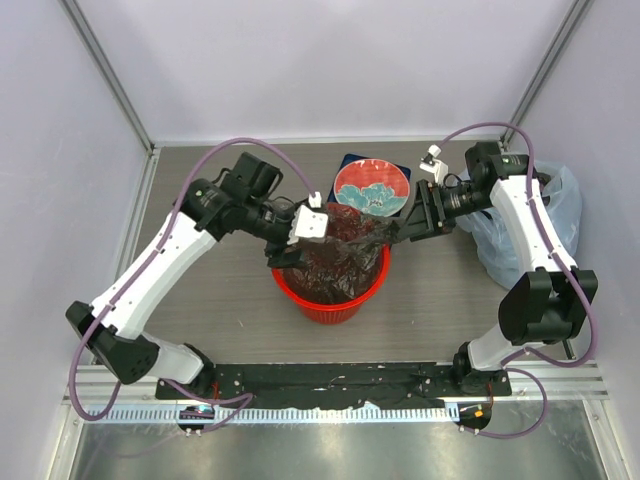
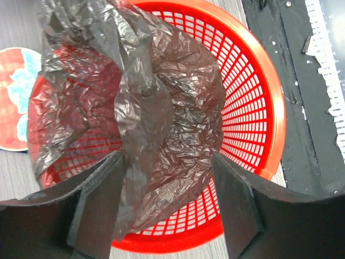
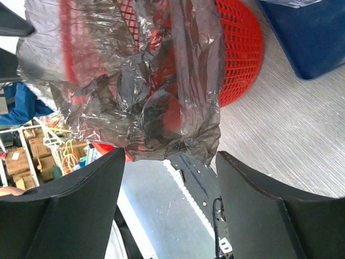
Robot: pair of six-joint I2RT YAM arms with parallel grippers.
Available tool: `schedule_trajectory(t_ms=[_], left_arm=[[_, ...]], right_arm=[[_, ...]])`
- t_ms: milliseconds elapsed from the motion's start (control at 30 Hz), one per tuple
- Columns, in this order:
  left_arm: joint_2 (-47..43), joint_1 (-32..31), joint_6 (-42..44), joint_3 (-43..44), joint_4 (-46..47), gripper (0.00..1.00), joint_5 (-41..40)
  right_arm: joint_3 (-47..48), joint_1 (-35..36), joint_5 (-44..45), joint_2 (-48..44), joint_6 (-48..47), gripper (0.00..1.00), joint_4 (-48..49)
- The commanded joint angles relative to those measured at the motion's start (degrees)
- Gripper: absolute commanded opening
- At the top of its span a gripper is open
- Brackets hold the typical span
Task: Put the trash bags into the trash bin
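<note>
- The trash bag (image 1: 335, 258) (thin, crinkly, dark and half see-through) lies over the mouth of the trash bin (image 1: 325, 308). Part of it hangs inside and part is bunched above the rim.
- In the left wrist view the bag covers about half of the basket. The rest of the red mesh is bare.
- The bin stands upright on the table (image 1: 220, 320), between the 2 arms.
- The left gripper (image 2: 170, 205) is over the bin with its jaws wide apart. A fold of the bag hangs between the 2 fingers (image 2: 99, 205), but they are not pressed on it.
- The right gripper (image 3: 170, 178) is also spread wide. The bag's edge is just in front of its fingertips, not pinched.
- Behind the bin lies a round red plate (image 1: 371, 187) with a pale blue pattern.
- A pale blue plastic bag (image 1: 560, 205) sits at the right edge of the table.
</note>
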Motion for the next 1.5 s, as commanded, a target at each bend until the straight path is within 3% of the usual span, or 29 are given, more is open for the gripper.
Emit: schedule_trajectory(t_ms=[0, 133, 167, 200, 233, 333, 567, 700, 800, 833, 867, 1000, 1200, 1467], left_arm=[[0.3, -2.2, -4.1, -1.1, 1.7, 0.63, -3.0], [-2.5, -3.5, -6.1, -2.6, 2.6, 0.35, -3.5], [-3.6, -3.8, -6.4, -2.8, 2.6, 0.3, -3.4], [-4.3, -4.5, -6.8, -3.0, 2.6, 0.26, -3.3], [-4.8, -5.1, -7.7, -3.2, 2.4, 0.15, -3.0], [-6.7, -6.8, -8.5, -3.6, 0.5, 0.0, -1.7], [-11.0, -11.8, -9.6, -7.5, -5.3, 0.0, 0.5], [-14.5, -18.0, -13.7, -14.0, -1.0, 0.0, -2.4], [-15.8, -20.7, -16.1, -16.3, 2.6, 0.0, -5.2], [-15.9, -21.0, -16.1, -16.5, 3.1, 0.0, -5.8], [-15.4, -21.2, -16.2, -16.6, 3.3, 0.0, -6.6], [-15.3, -21.5, -15.8, -16.8, 2.8, 0.0, -7.3], [-16.0, -22.9, -15.1, -18.3, 3.5, 0.0, -8.6], [-15.1, -23.6, -15.0, -17.8, 4.6, 0.0, -10.0]], right_arm=[[-0.1, 0.1, -5.2, -2.0, 0.4, 0.74, -3.6], [-0.6, 0.1, -6.1, -2.2, 0.8, 0.65, -3.1], [-0.5, 0.1, -7.0, -2.2, 1.0, 0.49, -3.0], [-0.4, 0.1, -7.4, -2.2, 1.1, 0.41, -3.0], [-0.1, -1.4, -7.5, -2.2, 1.1, 0.24, -3.0], [-0.1, -1.5, -8.1, -2.8, 0.5, 0.01, -3.6], [-1.5, -1.6, -7.7, -6.3, -2.8, 0.01, -7.6], [-5.0, -1.6, -8.1, -7.1, -2.0, 0.01, -7.1], [-6.2, -1.8, -9.4, -6.3, -3.0, 0.52, -8.8], [-5.6, -1.8, -10.2, -6.5, -2.8, 0.77, -8.8], [-5.1, -1.8, -10.3, -7.0, -2.6, 0.87, -8.7], [-3.7, -1.8, -11.9, -7.0, -0.4, 0.91, -8.7], [-7.9, -1.8, -13.7, -6.4, 7.7, 0.92, 0.6], [-10.5, -1.4, -13.6, -6.5, 19.7, 0.7, 15.7]])
